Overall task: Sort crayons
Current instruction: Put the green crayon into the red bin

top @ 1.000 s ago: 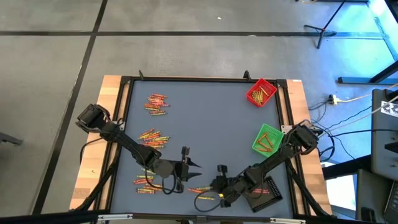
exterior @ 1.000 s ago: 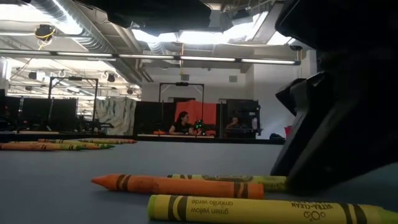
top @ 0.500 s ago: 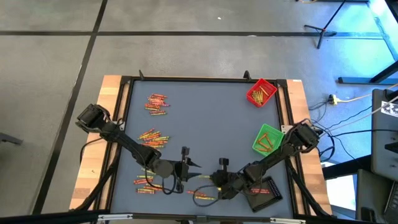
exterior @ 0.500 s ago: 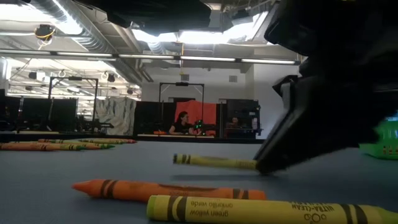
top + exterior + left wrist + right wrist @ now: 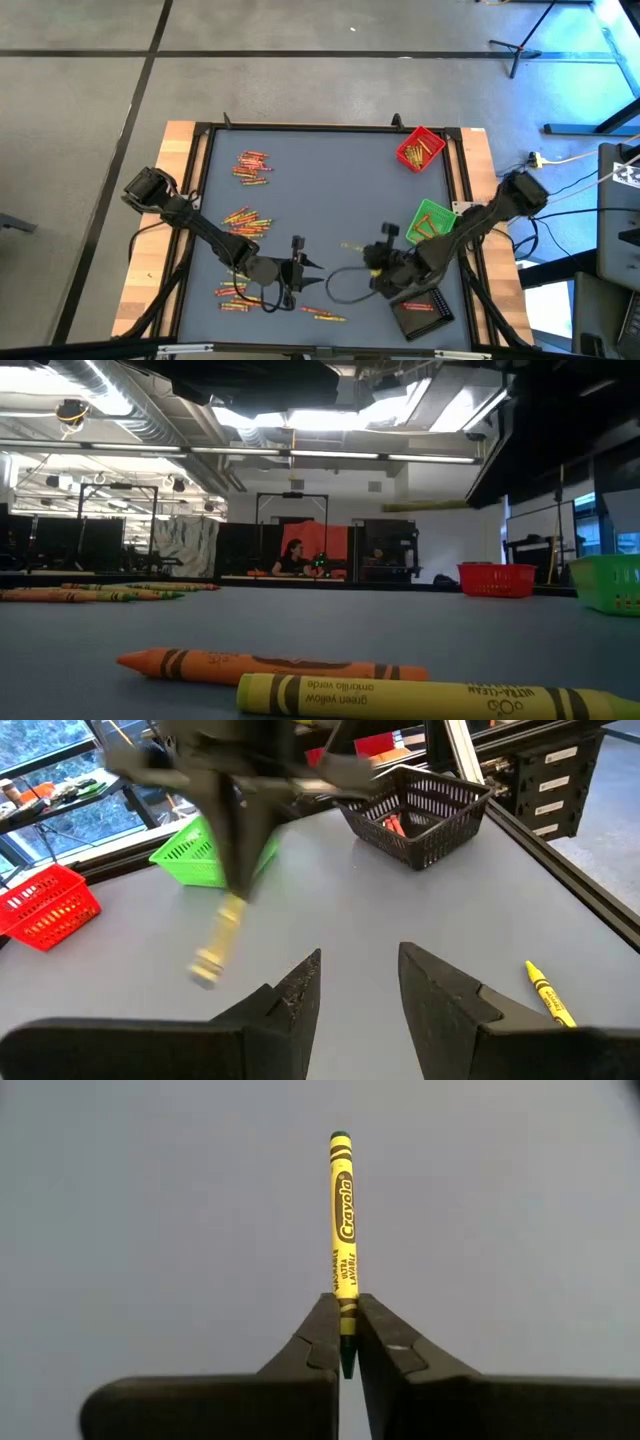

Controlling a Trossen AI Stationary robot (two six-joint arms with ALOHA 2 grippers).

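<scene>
Since the earlier frames the right gripper (image 5: pixel 372 250) has lifted off the near edge of the table and swung toward the green tray (image 5: pixel 432 222), carrying a green-yellow crayon (image 5: pixel 343 1250) pinched by 1 end between its closed fingers; the crayon sticks straight out over bare table. In the low view the arm no longer blocks the sight, and an orange crayon (image 5: pixel 270 664) and a green-yellow one (image 5: pixel 420 698) lie in front.

The left gripper (image 5: pixel 355 985) hovers well up near the table's front with its fingers spread and nothing between them.

The sorting looks only partly done. The red tray (image 5: pixel 420 148), green tray and black tray (image 5: pixel 420 312) each hold a few crayons, but several loose clusters (image 5: pixel 252 168) remain on the left half of the table, plus a few strays near the front edge (image 5: pixel 322 314).
</scene>
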